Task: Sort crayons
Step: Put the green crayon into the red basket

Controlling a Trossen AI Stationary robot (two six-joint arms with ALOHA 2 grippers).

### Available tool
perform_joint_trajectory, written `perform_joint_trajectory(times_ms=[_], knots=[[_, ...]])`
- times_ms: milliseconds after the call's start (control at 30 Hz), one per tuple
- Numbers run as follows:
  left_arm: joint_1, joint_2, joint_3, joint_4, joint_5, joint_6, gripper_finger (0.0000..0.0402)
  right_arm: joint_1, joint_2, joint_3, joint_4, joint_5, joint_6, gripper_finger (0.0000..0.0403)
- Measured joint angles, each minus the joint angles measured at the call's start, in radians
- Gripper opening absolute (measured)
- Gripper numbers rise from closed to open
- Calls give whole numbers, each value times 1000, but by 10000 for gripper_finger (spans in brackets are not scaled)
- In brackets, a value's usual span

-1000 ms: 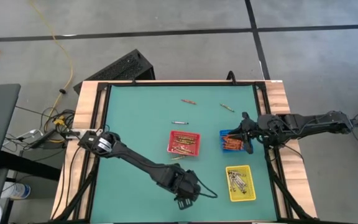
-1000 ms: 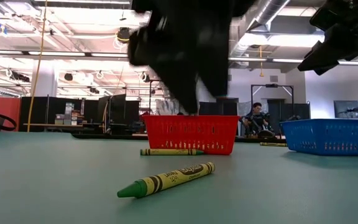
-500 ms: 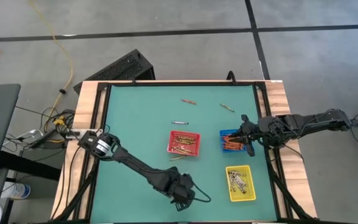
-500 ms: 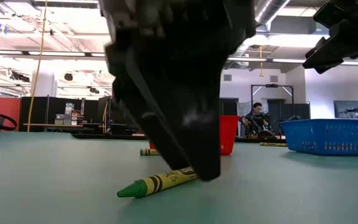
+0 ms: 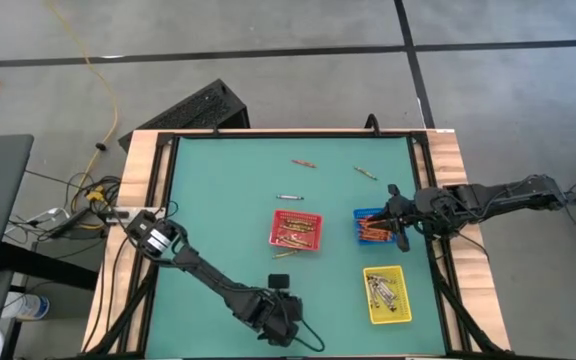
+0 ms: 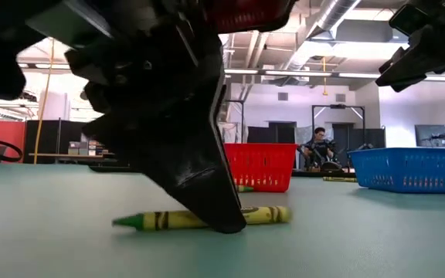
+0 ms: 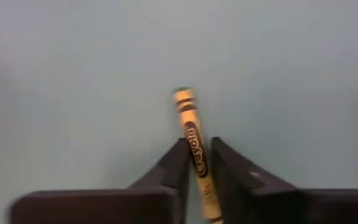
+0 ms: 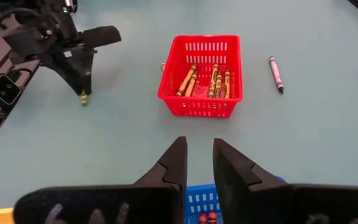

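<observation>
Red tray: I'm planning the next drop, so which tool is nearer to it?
Left. The right tool hovers over the blue tray, just beside the red tray; the left tool is nearer, shut on the green crayon.

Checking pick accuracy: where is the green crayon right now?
The green crayon lies on the table at its near edge, pinched between the left end effector fingers, below the red tray in the high view.

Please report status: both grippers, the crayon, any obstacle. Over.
Left gripper shut on green crayon, crayon flat on table. Right gripper above blue tray, holding nothing. No obstacle near the crayon; red tray stands apart.
</observation>
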Motion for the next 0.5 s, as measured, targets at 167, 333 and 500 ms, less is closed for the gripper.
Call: perform_joint_trajectory(times_ms=[167, 333, 500], knots=[[32, -22, 14, 16, -23, 31, 13, 0, 0, 0, 4, 0, 0, 72], [104, -144, 29, 48, -155, 213, 5, 0, 0, -1, 37, 1, 24, 72], [218, -270, 30, 45, -151, 423, 2, 4, 30, -1, 125, 1, 41, 72]])
